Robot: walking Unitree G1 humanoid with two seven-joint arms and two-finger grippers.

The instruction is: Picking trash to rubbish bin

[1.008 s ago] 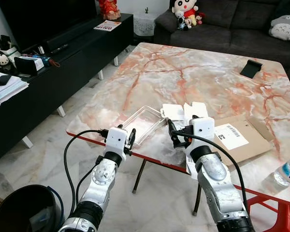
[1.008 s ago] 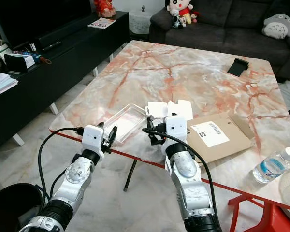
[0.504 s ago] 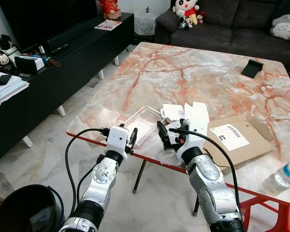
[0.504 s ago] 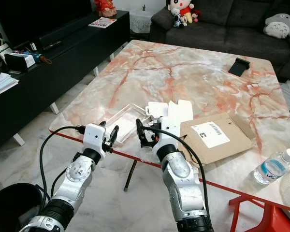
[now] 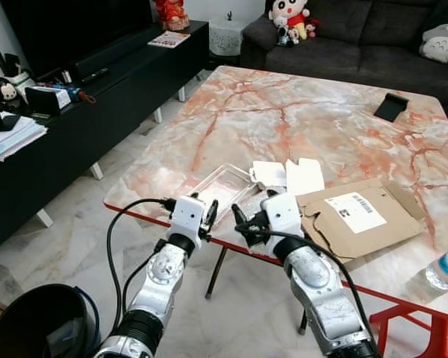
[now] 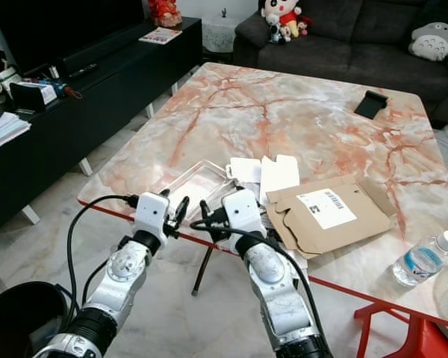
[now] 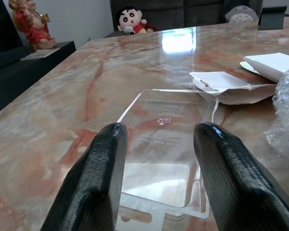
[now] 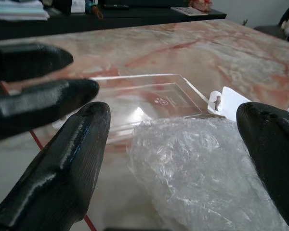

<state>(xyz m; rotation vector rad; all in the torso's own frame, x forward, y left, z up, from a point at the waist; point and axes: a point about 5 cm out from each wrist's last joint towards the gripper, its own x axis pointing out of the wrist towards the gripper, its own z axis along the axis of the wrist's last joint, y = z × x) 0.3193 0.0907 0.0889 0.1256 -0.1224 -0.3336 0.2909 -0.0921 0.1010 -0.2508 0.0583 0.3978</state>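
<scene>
Bin (image 5: 33,328), black and round, sits on the floor at the robot's far left, its lower part cut off by the picture's edge, with a blue edge showing inside that is hard to make out. Beside it runs a black cabinet (image 5: 75,112) bearing papers and small things too small to tell apart. The left gripper (image 5: 207,216) hovers at the near edge of the marble table (image 5: 284,112), its fingers (image 7: 103,163) spread wide, and between them in the left wrist view lies a clear tray (image 7: 166,144), flat on the marble; the near end of it passes out of sight below the fingers. Just right of the tray is a lump of crumpled clear wrap (image 8: 207,178), which seems to be bubble wrap or film, though its blurred surface makes that uncertain. The right gripper (image 5: 241,222) is at the same table edge, close to the left one, its fingers (image 8: 62,173) also wide apart with the wrap between them but not gripped; from the head views the wrap is mostly hidden behind that gripper's white housing. Behind it lie white card pieces (image 5: 287,175), partly overlapping, then a flattened brown box (image 5: 358,212) with a white label. Farther back on the table stands a small black stand (image 5: 390,107). At the far right a water bottle (image 6: 425,257) stands at the table's near edge, beside a red chair frame (image 5: 425,328), both cut off in the left eye view.
</scene>
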